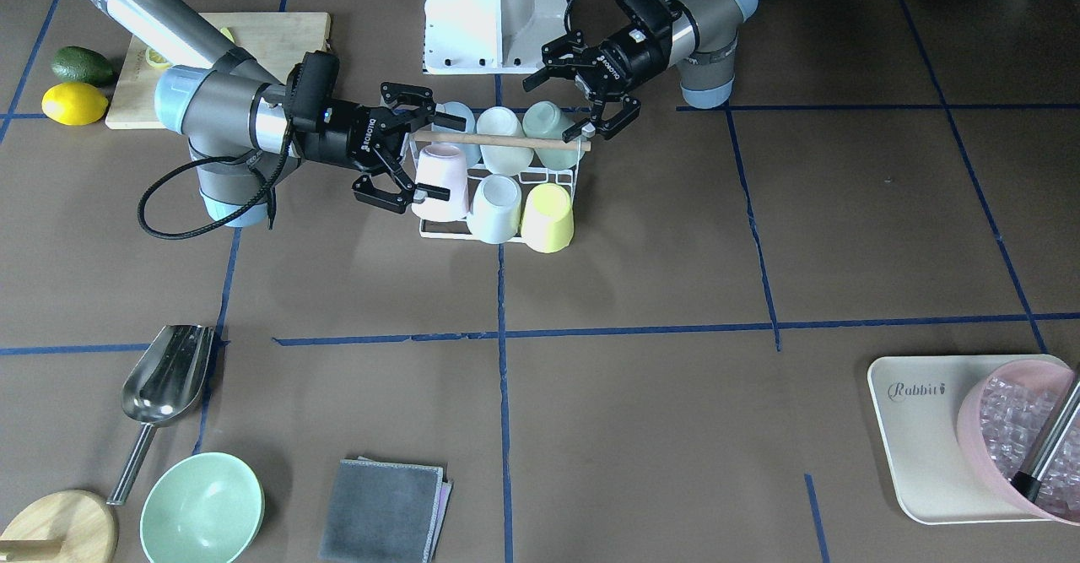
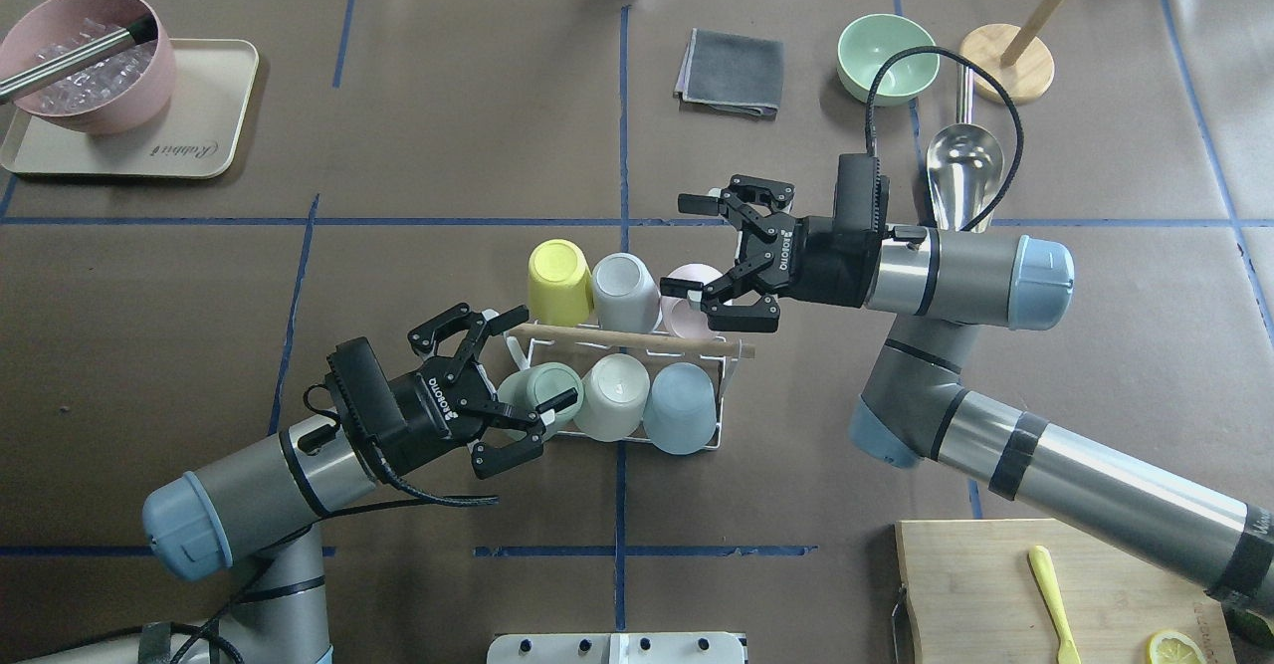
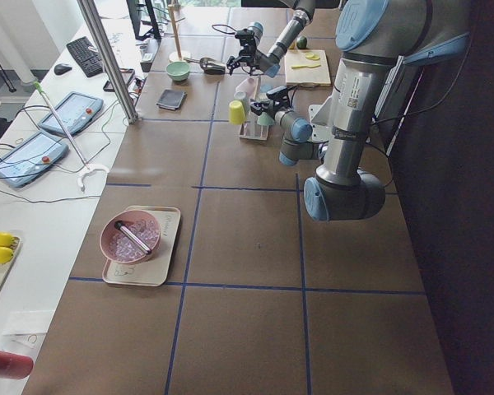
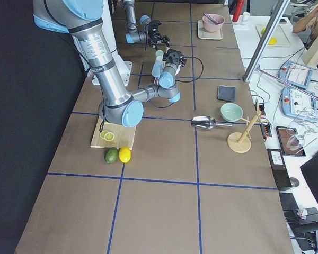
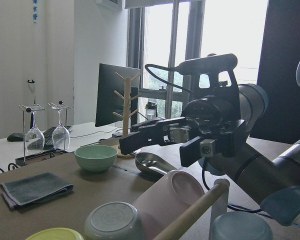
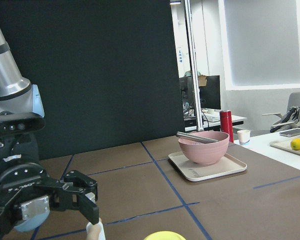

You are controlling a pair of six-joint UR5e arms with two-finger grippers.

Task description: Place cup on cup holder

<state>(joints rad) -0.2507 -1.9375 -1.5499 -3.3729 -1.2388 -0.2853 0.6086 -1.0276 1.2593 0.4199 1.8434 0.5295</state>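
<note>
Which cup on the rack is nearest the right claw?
The pink cup, the only pink one, at the end of the rack beside the open right claw.

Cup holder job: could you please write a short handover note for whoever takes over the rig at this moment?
Left gripper: jaws open, empty, at the green cup end of the cup holder.
Right gripper: jaws open, empty, beside the pink cup.
Cups: six sit upside down on the holder. The far row has the yellow cup, grey cup and pink cup. The near row has the green cup, cream cup and blue cup.
Done: all six appear racked.
Left: probably just back both arms away without snagging the holder. I cannot confirm how well the pink cup is seated.
</note>
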